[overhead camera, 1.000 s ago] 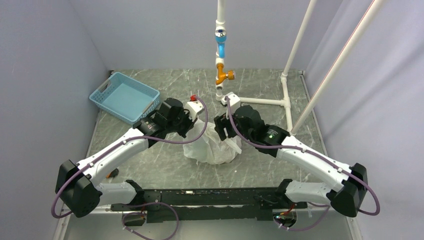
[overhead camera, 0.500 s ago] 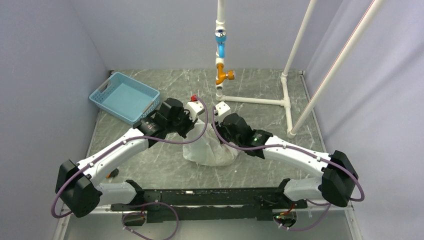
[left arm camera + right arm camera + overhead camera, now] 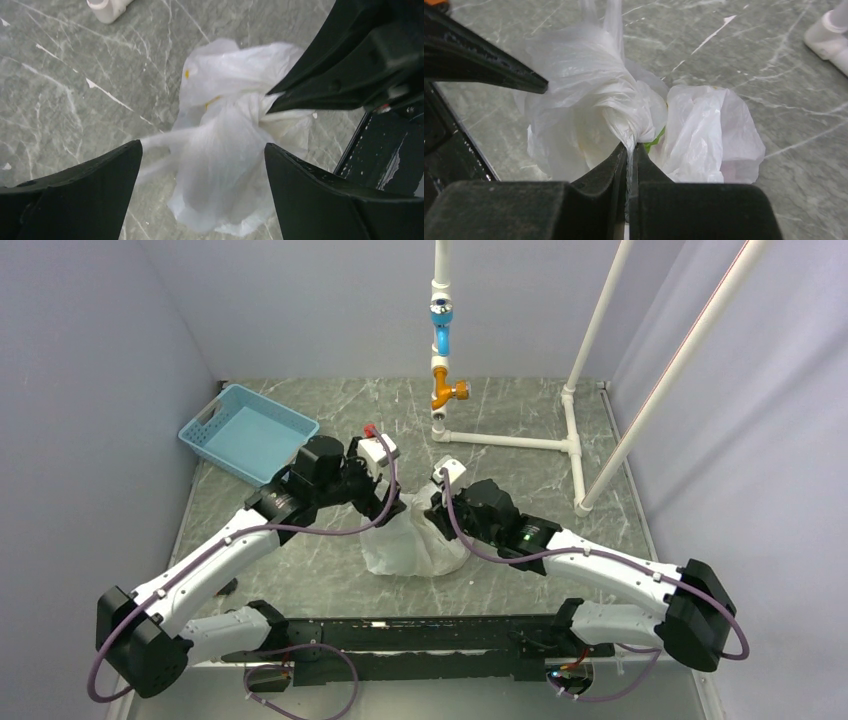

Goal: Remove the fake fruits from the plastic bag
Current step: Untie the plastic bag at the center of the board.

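The plastic bag (image 3: 415, 542) lies crumpled on the marble table between both arms. My right gripper (image 3: 629, 148) is shut on a gathered twist of the plastic bag (image 3: 589, 107) near its top. My left gripper (image 3: 202, 146) hangs open just above the plastic bag (image 3: 225, 155), its fingers either side of the film without touching it. In the top view the left gripper (image 3: 387, 503) sits at the bag's left and the right gripper (image 3: 436, 512) at its right. The fake fruits are hidden inside the bag; a green sliver (image 3: 655, 139) by the right jaws may be print or fruit.
A blue lattice basket (image 3: 250, 432) stands at the back left. A white pipe frame (image 3: 510, 442) with an orange valve (image 3: 447, 392) rises behind the bag, and its slanted poles run along the right side. A pipe foot (image 3: 830, 30) lies close to the right of the bag.
My left gripper has let go of the bag, opened wide and risen a little. My right gripper has moved in and closed on the bag's gathered film.
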